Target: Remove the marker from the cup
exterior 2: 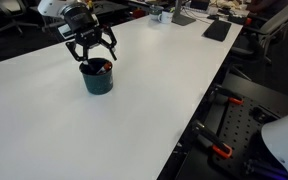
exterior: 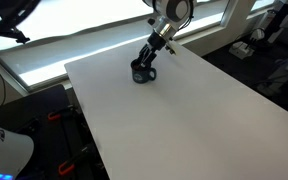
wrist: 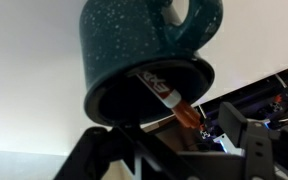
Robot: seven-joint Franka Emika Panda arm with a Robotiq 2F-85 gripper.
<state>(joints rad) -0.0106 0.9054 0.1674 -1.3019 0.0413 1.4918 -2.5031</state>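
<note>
The dark speckled cup stands on the white table near its far edge; it also shows in an exterior view. The wrist view is upside down and shows the cup with its handle. The reddish-brown marker leans inside the cup, its tip poking past the rim; a reddish bit shows in an exterior view. My gripper hangs just above the cup, fingers spread wide on either side of the rim. It also shows in the wrist view and in an exterior view. It holds nothing.
The white table stretches wide around the cup. Its edge drops to black frames with red clamps. Desk clutter sits at the far end. A bright window ledge runs behind the table.
</note>
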